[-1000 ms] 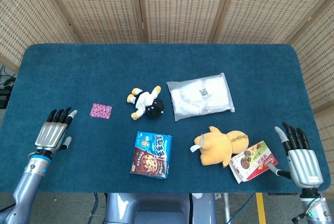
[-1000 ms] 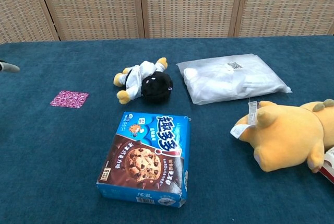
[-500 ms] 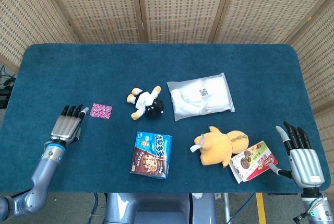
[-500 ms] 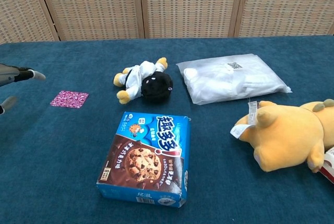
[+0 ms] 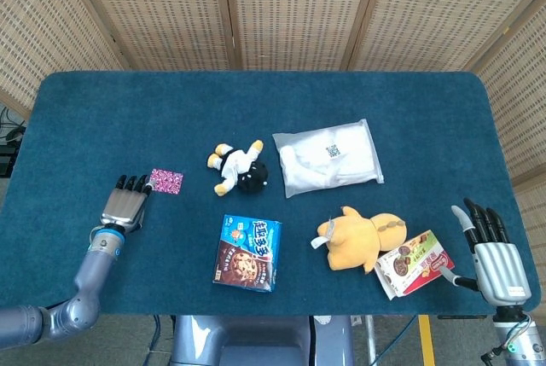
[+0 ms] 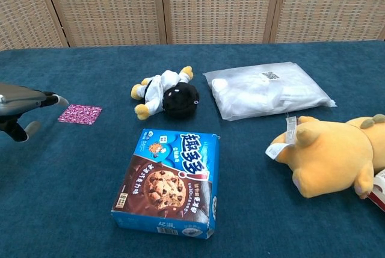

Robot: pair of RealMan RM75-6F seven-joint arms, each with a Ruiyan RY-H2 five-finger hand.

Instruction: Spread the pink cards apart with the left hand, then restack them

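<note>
Two things are cut short by the frame edges: the right hand (image 5: 496, 257) sits at the bottom right corner of the head view with its wrist running out of the picture, and the chest view does not catch it at all. From the chest camera the left hand (image 6: 23, 104) is only half there, entering from the left edge, so its palm side is hard to read. The pink cards (image 5: 165, 181) look like one small neat stack on the blue table (image 5: 102, 119); whether it is several cards or how many cannot be told at this size.

Left hand (image 5: 128, 202) lies low over the cloth, flat and holding nothing, its fingers stretched forward and close together. Its fingertips (image 5: 136, 183) reach just beside the stack's near left corner; I cannot tell if they touch it. In the chest view the stack (image 6: 80, 114) sits just right of those fingertips (image 6: 57, 98).

Right hand is spread open, fingers apart, holding nothing, just beside a red snack packet (image 5: 415, 264) that is partly tucked under a yellow plush toy (image 5: 363, 239).

Near the stack lie a small plush doll (image 5: 239, 167), a blue cookie box (image 5: 248, 252) and a white plastic bag (image 5: 328, 157).
</note>
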